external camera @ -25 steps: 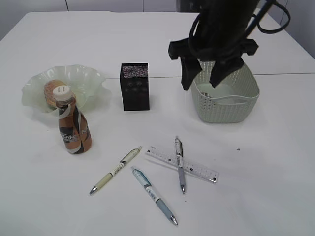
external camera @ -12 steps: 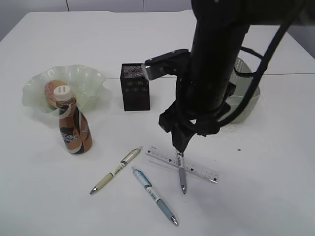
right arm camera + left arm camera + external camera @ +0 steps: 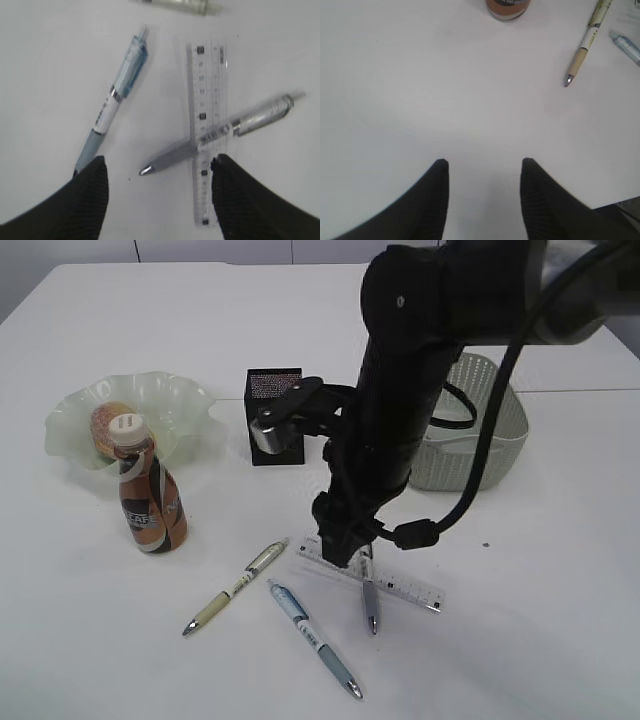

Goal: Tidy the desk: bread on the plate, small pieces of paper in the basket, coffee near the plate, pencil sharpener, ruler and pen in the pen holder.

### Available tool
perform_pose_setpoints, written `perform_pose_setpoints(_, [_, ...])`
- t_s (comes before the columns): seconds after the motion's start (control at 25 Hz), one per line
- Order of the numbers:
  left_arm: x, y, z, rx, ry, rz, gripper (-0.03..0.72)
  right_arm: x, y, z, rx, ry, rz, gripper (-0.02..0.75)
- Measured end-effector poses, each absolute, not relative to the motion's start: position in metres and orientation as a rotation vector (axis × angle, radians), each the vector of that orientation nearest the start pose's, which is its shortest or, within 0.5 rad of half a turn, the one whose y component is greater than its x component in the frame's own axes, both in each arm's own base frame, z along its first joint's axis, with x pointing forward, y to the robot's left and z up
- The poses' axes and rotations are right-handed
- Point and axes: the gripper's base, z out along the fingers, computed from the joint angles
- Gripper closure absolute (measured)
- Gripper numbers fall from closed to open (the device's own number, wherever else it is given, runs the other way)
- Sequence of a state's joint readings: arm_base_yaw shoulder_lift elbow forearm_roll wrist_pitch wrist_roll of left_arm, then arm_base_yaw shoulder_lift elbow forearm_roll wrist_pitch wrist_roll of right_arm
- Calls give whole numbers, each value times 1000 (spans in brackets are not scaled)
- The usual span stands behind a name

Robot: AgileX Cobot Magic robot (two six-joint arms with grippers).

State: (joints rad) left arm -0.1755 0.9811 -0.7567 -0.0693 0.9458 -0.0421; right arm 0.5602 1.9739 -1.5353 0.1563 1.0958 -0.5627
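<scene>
My right gripper (image 3: 345, 555) (image 3: 160, 160) hangs open just above the grey pen (image 3: 368, 600) (image 3: 220, 132), which lies crossed over the clear ruler (image 3: 395, 587) (image 3: 206, 125). A blue pen (image 3: 310, 638) (image 3: 115, 105) and a beige pen (image 3: 235, 585) (image 3: 585, 45) lie to their left. The black pen holder (image 3: 275, 415) stands behind them. Bread (image 3: 105, 420) rests on the wavy green plate (image 3: 180, 400), with the coffee bottle (image 3: 150, 505) (image 3: 507, 7) in front of it. My left gripper (image 3: 482, 162) is open over bare table. No pencil sharpener or paper pieces show.
The pale woven basket (image 3: 490, 440) stands at the right, partly behind my right arm (image 3: 420, 370). The arm blocks the view of the table between the pen holder and the basket. The white table's near edge shows at the lower right of the left wrist view.
My right arm swung from above the basket forward and down to the ruler and grey pen, jaws staying open. The objects on the table have not moved.
</scene>
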Motion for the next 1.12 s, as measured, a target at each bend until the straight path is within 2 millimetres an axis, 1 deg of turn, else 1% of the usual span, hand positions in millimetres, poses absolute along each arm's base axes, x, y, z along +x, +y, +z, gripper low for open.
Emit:
perform_pose_setpoints(0.12, [166, -35, 287, 142, 2653, -160, 347, 338, 230, 205, -1564, 2513, 249, 260])
perform_pose_setpoints(0.32, [167, -35, 287, 140, 2633, -161, 347, 347, 235, 189, -1552, 2473, 246, 260])
perform_pose_setpoints(0.44, [168, -35, 288, 146, 2620, -161, 353, 350, 237, 186, -1573, 2434, 236, 260])
perform_pose_setpoints(0.8, [169, -35, 289, 150, 2605, -160, 357, 355, 239, 162, -1607, 2448, 224, 260])
perform_pose_setpoints(1.12, [170, -35, 289, 153, 2604, -159, 358, 361, 240, 161, -1585, 2401, 176, 260])
